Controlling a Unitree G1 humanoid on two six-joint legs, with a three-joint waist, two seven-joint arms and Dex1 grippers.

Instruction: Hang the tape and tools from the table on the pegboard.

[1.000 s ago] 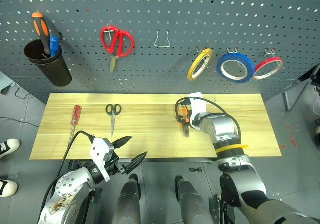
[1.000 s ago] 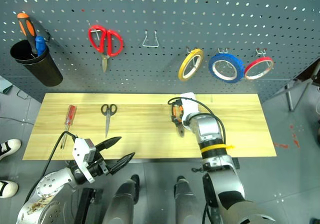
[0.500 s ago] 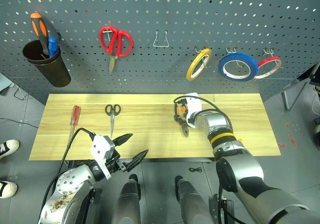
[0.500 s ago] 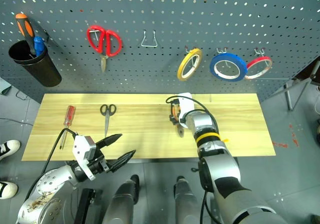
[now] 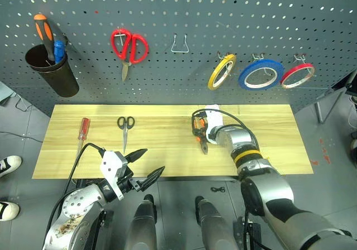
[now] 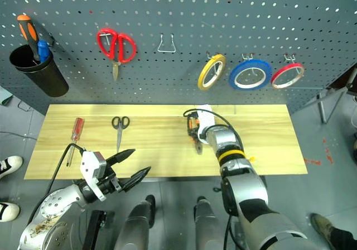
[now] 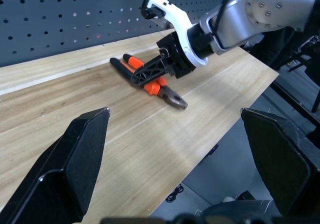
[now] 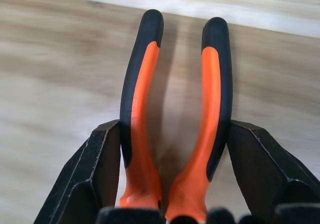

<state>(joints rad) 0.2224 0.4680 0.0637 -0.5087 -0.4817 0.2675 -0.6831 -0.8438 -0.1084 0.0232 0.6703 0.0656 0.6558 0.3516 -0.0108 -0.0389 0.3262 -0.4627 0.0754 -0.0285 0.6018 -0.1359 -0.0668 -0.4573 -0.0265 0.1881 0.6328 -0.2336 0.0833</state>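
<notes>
right tool (image 5: pixel 199 128): low over the counter, one finger on each side of the pliers' handles; in the right wrist view both fingers (image 8: pixel 98 170) sit right against the outer edges of the handles, pinching them. Pliers are just coming up off the wood.
pliers (image 7: pixel 150 81): orange-and-black handles, just over the counter near its middle, a bit toward the right; handles point toward the pegboard, metal nose toward the near edge.
left tool (image 5: pixel 140 167): fingers spread wide, nothing between them, hanging just off the near edge of the counter on the left side, well apart from every tool.
counter (image 5: pixel 268 144): light yellowish planks, running along the foot of the pegboard.
screwdriver (image 5: pixel 82 134): clear red handle, lying flat at the left end of the counter, shaft toward the near edge.
black scissors (image 5: pixel 125 127): small, flat on the counter just right of the screwdriver, blades toward the near edge.
blue tape (image 5: pixel 260 75): hanging on a hook on the pegboard, right part, between the yellow tape and the red tape.
yellow tape (image 5: pixel 222 71): on its own hook, just left of the blue ring, tilted.
red tape (image 5: pixel 297 75): on a hook just right of the blue ring.
pegboard (image 5: pixel 223 15): dark grey-blue, rows of holes.
wire hook (image 5: pixel 179 44): bare, mid-board.
red scissors (image 5: pixel 129 48): hung left of the wire hook.
black cup (image 5: pixel 54 71): far left on the board, holds an orange-and-black screwdriver (image 5: pixel 43 33) and a blue tool.
</notes>
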